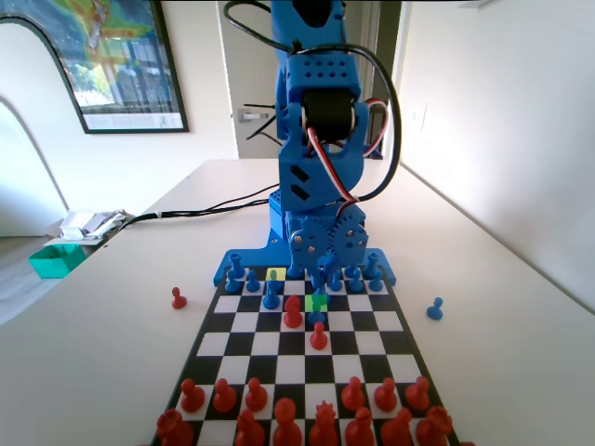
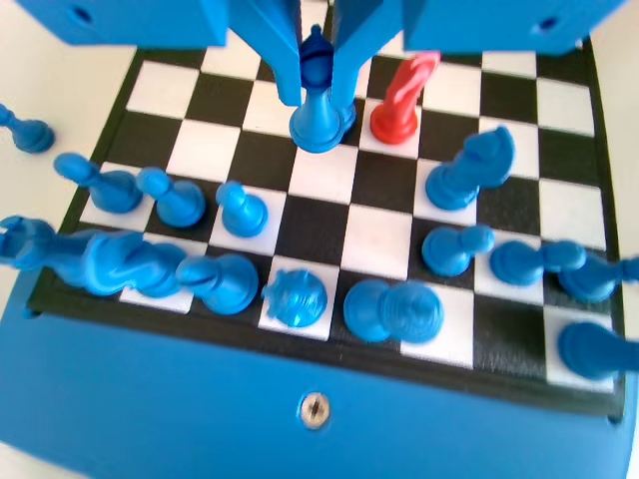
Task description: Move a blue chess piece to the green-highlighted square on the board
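Note:
My gripper (image 2: pixel 318 92) hangs low over the far rows of the board (image 2: pixel 559 384), shut on a slim blue chess piece (image 2: pixel 319 125). Its jaws press on both sides of the piece's head. The piece stands upright, its base at or just above the board; which, I cannot tell. In the fixed view my gripper (image 1: pixel 319 277) comes down with the blue chess piece (image 1: pixel 318 290) right over the green-highlighted square (image 1: pixel 314 303), which it partly hides. A red piece (image 2: pixel 402 95) stands one square to the right of the held piece in the wrist view.
Several blue pieces (image 2: pixel 240 210) fill the rows nearest the arm. A paler yellow-green square (image 1: pixel 276 274) lies to the left. Red pieces (image 1: pixel 319 336) stand mid-board and in the near rows. Off the board are a blue pawn (image 1: pixel 434 308) and a red pawn (image 1: pixel 178 297).

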You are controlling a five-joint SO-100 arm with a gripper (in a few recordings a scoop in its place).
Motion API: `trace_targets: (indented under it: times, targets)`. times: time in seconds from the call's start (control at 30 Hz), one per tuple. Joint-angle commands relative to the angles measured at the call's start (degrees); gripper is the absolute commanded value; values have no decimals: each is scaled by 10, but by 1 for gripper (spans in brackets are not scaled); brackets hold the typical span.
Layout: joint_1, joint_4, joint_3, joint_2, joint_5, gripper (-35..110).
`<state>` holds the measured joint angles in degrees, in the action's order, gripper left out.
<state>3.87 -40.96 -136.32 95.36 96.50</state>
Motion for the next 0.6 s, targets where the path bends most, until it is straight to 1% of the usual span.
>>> trace_targets:
  times: [0.0,0.2,0.57]
  targets:
    - [1,5,-9,10,11,1]
    - [-2,25,-33,10,22,1]
    - [-2,33,-42,10,25,1]
